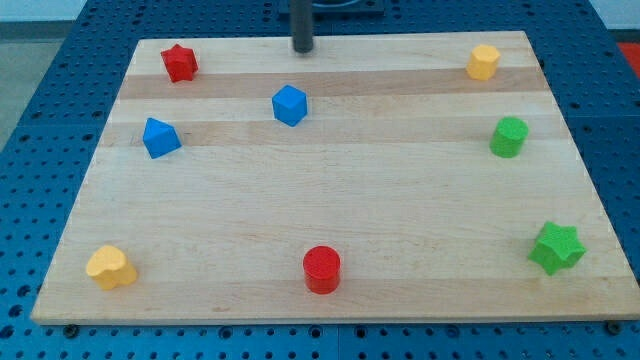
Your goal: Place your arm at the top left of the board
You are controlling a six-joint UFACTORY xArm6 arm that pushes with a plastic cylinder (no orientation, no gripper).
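My tip (302, 50) is at the view's top, near the middle of the board's top edge. It touches no block. A red star (180, 62) lies at the top left, well left of my tip. A blue cube (289, 105) lies just below my tip. A blue block (160, 137) sits further left, below the red star.
The wooden board (330, 200) lies on a blue pegboard table. A yellow block (483, 61) is at the top right, a green cylinder (508, 137) and a green star (556, 247) on the right, a red cylinder (322, 269) at bottom centre, a yellow heart (110, 267) at bottom left.
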